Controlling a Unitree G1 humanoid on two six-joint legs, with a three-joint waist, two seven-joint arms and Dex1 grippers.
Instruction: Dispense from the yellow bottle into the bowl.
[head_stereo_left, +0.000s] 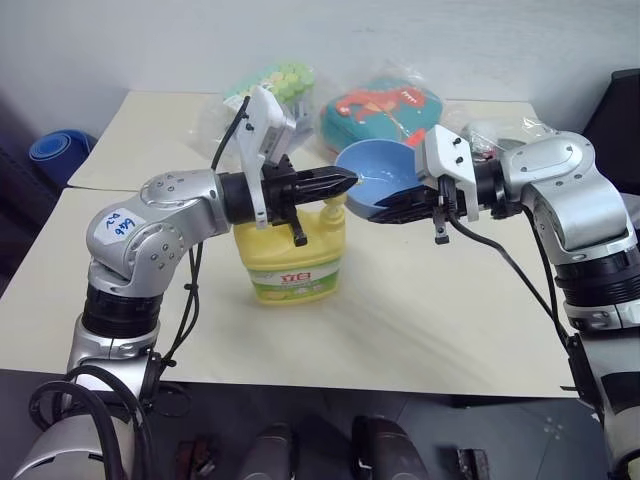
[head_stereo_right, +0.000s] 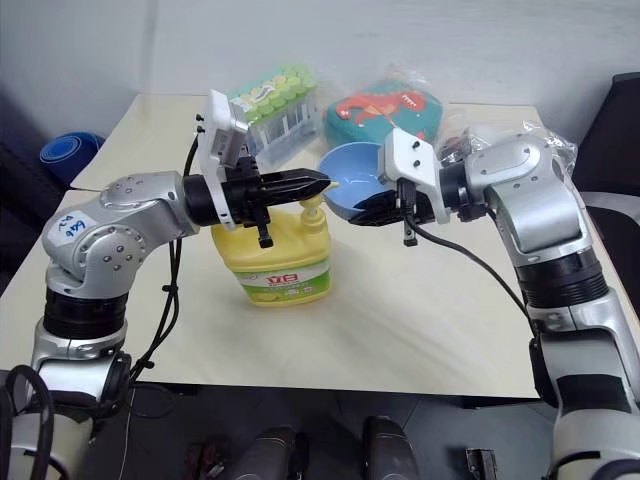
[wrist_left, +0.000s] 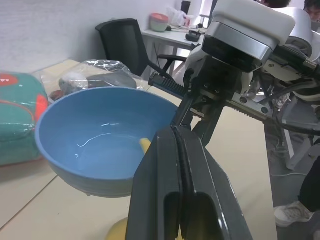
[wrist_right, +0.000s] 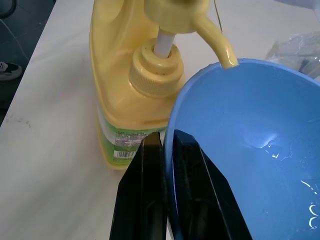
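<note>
Two grippers meet over the middle of the pale counter (head_stereo_left: 420, 320). The right gripper (wrist_right: 165, 150) is clamped on the rim of the small round light-blue bowl (head_stereo_left: 378, 180), one finger inside and one outside, holding it tilted in the air beside the pump top. The left gripper (head_stereo_left: 345, 181) has its black fingers pressed together with nothing between them, lying level just above the yellow pump head. The large flat-sided yellow plastic bottle (head_stereo_left: 290, 262), with its green-white label, stands upright on the counter below both arms.

Behind them, near the far edge, lie a clear plastic bag of green-capped items (head_stereo_left: 285, 85), a teal pouch with an orange pattern (head_stereo_left: 385, 108) and a crumpled clear bag (head_stereo_left: 490, 132). A blue round object (head_stereo_left: 58, 152) sits on the floor off the counter's left side.

The right wrist view shows the yellow spout's tip at the bowl's rim and wet streaks inside the bowl. The left wrist view shows a black office chair (wrist_left: 127, 42) and another desk beyond.
</note>
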